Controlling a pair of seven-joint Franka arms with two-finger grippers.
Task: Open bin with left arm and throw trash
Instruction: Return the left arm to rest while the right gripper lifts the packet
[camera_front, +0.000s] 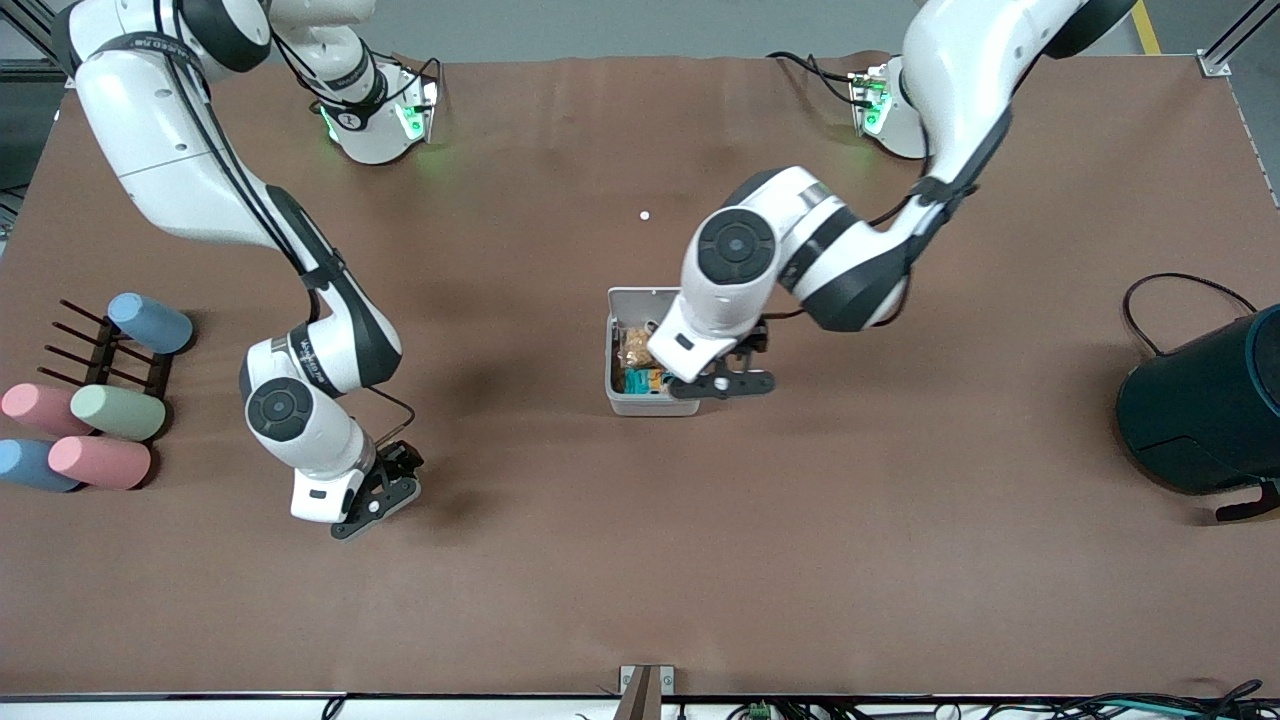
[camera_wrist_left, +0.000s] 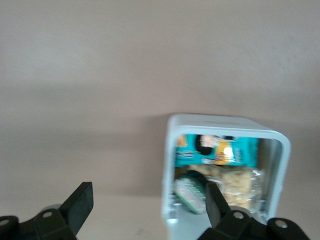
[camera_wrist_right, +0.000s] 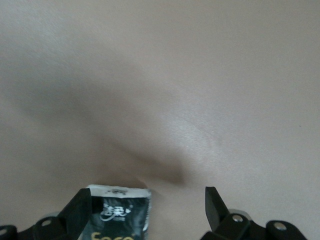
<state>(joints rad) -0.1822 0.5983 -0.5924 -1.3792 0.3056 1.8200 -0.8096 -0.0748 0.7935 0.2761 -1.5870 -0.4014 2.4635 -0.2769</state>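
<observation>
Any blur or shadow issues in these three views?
Front view: sharp and evenly lit, soft arm shadows on the table. Left wrist view: smeared, so the wrappers inside the open box blur and the left pincer has soft edges. Right wrist view: a broad shadow crosses the table above the black packet, whose print is hazy, beside the right pincer.

A black packet (camera_wrist_right: 117, 215) carries small white Chinese characters above the top of larger gold lettering, cut off and unreadable. A teal wrapper (camera_wrist_left: 216, 150) inside the box (camera_wrist_left: 172, 170) bears print too blurred to read.
</observation>
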